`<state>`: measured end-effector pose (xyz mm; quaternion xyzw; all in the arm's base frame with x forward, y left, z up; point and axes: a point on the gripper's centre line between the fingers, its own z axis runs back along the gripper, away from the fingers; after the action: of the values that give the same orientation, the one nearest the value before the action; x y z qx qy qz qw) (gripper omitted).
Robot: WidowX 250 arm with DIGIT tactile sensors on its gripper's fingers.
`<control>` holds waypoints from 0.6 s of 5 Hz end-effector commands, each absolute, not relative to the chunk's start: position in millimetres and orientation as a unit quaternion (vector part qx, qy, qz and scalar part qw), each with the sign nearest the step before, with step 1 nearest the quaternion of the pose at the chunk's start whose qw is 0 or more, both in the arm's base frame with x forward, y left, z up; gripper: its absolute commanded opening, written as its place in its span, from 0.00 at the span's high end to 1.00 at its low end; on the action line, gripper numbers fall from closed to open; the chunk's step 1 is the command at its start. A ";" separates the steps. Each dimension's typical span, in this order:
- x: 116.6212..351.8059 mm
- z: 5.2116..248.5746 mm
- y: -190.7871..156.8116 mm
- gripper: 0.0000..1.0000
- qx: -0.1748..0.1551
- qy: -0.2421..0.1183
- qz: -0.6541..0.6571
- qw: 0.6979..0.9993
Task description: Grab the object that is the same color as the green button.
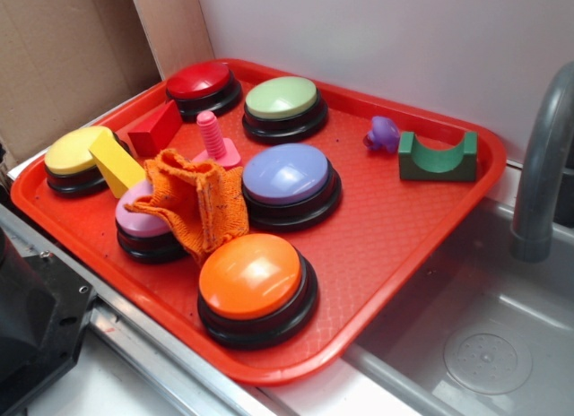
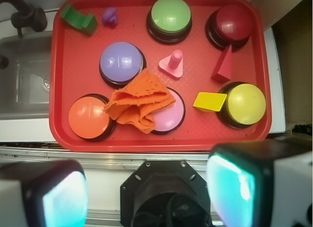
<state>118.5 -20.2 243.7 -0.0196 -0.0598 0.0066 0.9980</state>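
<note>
Gripper [image 2: 146, 192] fingers wide apart, bottom of wrist frame, holding nothing; target green block [image 2: 78, 19] upper-left tray [image 2: 195, 141] corner beside purple figure [image 2: 109, 16] — approach w/ jaws across flat sides, avoid figure.

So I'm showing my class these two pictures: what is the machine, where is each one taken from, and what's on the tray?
The machine is a small robot arm with a two-fingered gripper. One picture comes from a camera standing beside the tray. The other comes from a camera on the arm's wrist, looking straight down; the two blurry pads at its bottom edge are the fingers, spread apart and holding nothing. On the tray lie six dome buttons, including a green button, an orange cloth draped over the pink one, some toy blocks, a purple figure and a dark green block near the sink. That block matches the green button, so it is what the arm should grab.
</note>
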 end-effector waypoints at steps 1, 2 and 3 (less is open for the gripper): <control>118.5 243.7 -20.2 0.00 -0.020 -0.060 0.007 0.998; 140.1 242.9 -27.7 0.00 -0.010 -0.057 0.036 0.998; 163.6 241.8 -28.8 0.00 -0.012 -0.059 0.062 0.996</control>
<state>160.7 -31.2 231.6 -0.0105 -0.0401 0.0636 0.9971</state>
